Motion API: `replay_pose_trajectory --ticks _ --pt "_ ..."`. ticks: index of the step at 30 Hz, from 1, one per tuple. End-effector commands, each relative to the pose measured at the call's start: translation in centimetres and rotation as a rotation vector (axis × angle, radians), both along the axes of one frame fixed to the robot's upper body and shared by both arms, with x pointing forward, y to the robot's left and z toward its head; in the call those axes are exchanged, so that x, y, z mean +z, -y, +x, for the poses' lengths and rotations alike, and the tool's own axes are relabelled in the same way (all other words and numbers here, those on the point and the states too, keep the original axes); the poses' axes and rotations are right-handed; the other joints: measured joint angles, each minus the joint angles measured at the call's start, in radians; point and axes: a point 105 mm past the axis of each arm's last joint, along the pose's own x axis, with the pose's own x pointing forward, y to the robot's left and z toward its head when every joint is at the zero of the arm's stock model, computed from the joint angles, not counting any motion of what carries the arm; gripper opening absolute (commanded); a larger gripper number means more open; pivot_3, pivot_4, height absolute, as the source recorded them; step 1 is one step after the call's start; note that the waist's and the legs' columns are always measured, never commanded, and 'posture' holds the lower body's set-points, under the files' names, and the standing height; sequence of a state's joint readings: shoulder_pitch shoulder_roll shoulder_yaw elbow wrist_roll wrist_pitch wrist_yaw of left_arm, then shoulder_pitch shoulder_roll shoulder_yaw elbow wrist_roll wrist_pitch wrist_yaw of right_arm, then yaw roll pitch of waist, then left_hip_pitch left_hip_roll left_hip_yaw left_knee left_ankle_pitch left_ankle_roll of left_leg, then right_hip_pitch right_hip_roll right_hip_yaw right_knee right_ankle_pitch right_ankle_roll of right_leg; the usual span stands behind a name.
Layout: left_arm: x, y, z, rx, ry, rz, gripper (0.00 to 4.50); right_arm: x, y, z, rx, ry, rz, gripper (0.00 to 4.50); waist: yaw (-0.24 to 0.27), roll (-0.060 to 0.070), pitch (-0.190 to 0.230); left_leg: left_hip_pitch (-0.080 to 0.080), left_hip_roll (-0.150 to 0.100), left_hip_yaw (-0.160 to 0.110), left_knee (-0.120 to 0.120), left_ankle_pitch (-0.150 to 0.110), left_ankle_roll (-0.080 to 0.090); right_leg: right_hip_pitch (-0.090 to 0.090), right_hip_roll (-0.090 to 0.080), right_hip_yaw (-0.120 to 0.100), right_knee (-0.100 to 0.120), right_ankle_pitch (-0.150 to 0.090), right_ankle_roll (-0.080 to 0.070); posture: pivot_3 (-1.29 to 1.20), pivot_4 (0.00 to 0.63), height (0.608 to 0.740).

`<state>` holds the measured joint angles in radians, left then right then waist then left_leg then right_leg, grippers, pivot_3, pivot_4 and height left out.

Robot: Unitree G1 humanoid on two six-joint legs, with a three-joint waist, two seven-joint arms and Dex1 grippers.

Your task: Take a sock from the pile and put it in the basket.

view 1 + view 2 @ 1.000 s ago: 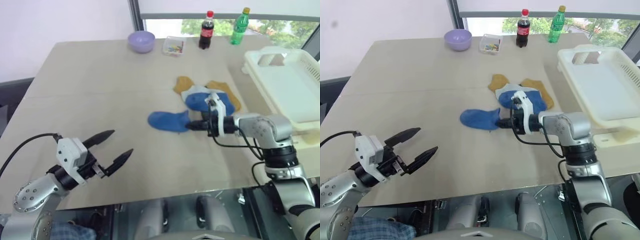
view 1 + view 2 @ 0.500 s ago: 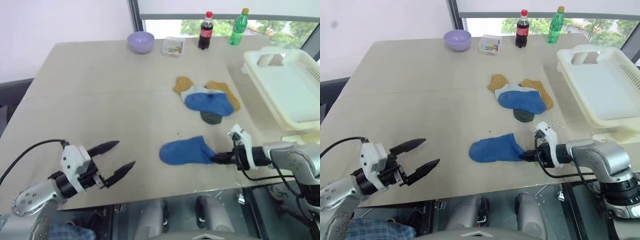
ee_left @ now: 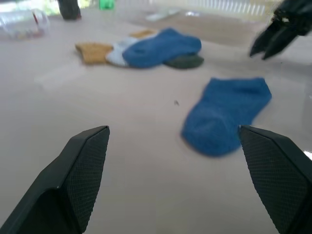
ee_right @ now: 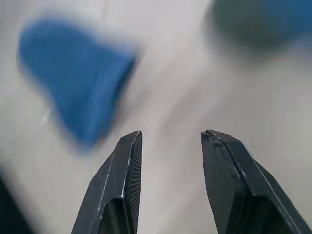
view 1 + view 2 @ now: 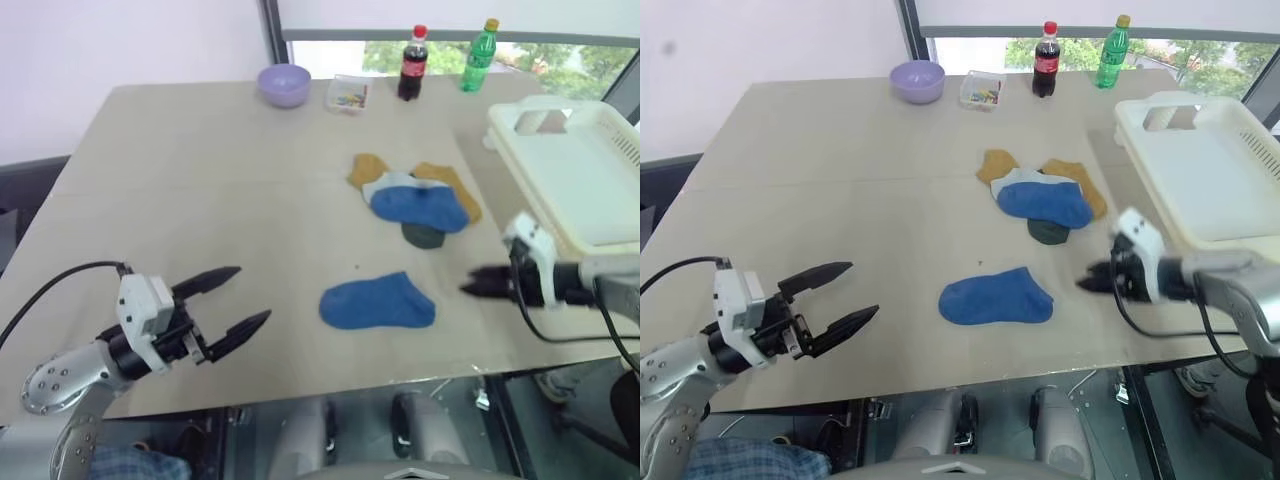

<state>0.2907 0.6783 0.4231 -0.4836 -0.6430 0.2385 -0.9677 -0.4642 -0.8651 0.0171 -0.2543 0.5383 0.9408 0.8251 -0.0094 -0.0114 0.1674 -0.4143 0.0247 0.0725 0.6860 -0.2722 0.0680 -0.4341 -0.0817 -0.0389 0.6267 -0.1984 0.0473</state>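
Left eye view: the sock [image 5: 378, 302] has been released by the right gripper [image 5: 478, 288], now drawn back with fingers parted; it lies flat near the pile [image 5: 415, 199]. The basket [image 5: 590, 190] holds nothing visible. The left gripper [image 5: 240, 298] is spread wide.

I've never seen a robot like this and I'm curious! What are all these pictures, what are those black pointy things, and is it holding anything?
It is a robot with two arms. Two pictures come from cameras in its head, looking down at a table. Two more come from little cameras on its wrists, so you see the black fingers up close. Those fingers are its pinchers. The left gripper is open with nothing in it. The right gripper is open too, holding nothing. One blue sock lies flat by itself. Behind it is a small pile of socks. On the robot's right stands a big white basket. At the far edge are a purple bowl, a little clear box and two bottles.
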Motion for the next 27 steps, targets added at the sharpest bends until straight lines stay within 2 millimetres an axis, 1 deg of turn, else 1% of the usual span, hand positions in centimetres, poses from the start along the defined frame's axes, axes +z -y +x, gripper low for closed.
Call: replay_pose_trajectory --ticks 1,3,6,10,12,15,18,23,27 --pt "1.1 -0.4 0.7 -0.002 0.038 -0.012 4.5 0.9 -1.7 3.7 0.015 0.288 -0.107 1.95 -0.001 -0.001 0.0 0.0 0.0 0.0 0.0 0.0 0.0 0.0 0.0 0.0 0.0 0.0 0.0 0.0 0.15 0.733" --pt "1.5 -0.7 1.3 0.002 0.057 -0.01 4.5 1.1 -3.1 5.4 0.025 0.377 -0.112 1.95 -0.002 -0.001 0.0 -0.001 0.0 0.0 0.0 0.002 -0.004 0.0 0.001 0.0 0.0 0.0 0.0 0.0 0.15 0.733" --pt "1.9 -1.2 2.1 0.006 0.065 0.0 4.5 1.0 -4.9 7.2 0.037 0.433 -0.092 1.95 -0.001 0.0 0.0 -0.003 -0.001 0.001 0.0 0.003 -0.005 -0.001 0.0 0.0 -0.001 0.002 0.003 0.0 0.15 0.733" --pt "2.1 -1.4 2.8 0.002 0.071 -0.003 4.5 0.6 -7.6 8.6 0.106 0.487 -0.088 1.95 -0.003 0.0 0.0 -0.003 -0.002 0.001 0.0 0.003 -0.005 -0.001 0.0 0.0 -0.001 0.002 0.004 0.0 0.15 0.733" --pt "2.2 -1.3 2.9 -0.002 0.073 -0.005 4.5 0.3 -8.3 9.1 0.124 0.495 -0.096 1.95 -0.004 0.0 0.0 -0.003 -0.001 0.001 0.0 0.003 -0.005 -0.001 0.0 0.001 -0.001 0.002 0.004 0.0 0.15 0.733" --pt "2.2 -1.2 2.8 -0.002 0.077 -0.006 4.5 -0.3 -8.8 9.3 0.151 0.476 -0.1 1.95 -0.003 0.0 0.0 -0.003 -0.001 0.001 0.0 0.003 -0.005 -0.001 0.0 0.0 -0.001 0.002 0.003 0.0 0.15 0.733" --pt "2.2 -1.2 2.7 0.009 0.082 -0.005 4.5 -1.3 -8.6 9.1 0.163 0.427 -0.112 1.95 -0.005 0.0 0.001 -0.003 -0.001 0.001 -0.001 0.003 -0.005 -0.001 0.0 0.0 0.0 0.002 0.003 0.0 0.15 0.733" --pt "2.0 -1.0 2.5 0.012 0.078 -0.012 4.5 -1.8 -8.4 9.4 0.165 0.433 -0.143 1.95 -0.006 0.0 0.001 -0.002 -0.001 0.001 -0.001 0.003 -0.006 -0.001 0.0 0.0 0.0 0.002 0.003 0.0 0.15 0.733" --pt "1.6 -1.0 2.4 0.023 0.07 -0.015 4.5 -2.0 -8.8 9.8 0.161 0.429 -0.137 1.95 -0.008 0.0 0.001 -0.001 -0.001 0.001 -0.001 0.004 -0.006 -0.001 0.0 0.0 0.001 0.002 0.003 0.0 0.15 0.733"
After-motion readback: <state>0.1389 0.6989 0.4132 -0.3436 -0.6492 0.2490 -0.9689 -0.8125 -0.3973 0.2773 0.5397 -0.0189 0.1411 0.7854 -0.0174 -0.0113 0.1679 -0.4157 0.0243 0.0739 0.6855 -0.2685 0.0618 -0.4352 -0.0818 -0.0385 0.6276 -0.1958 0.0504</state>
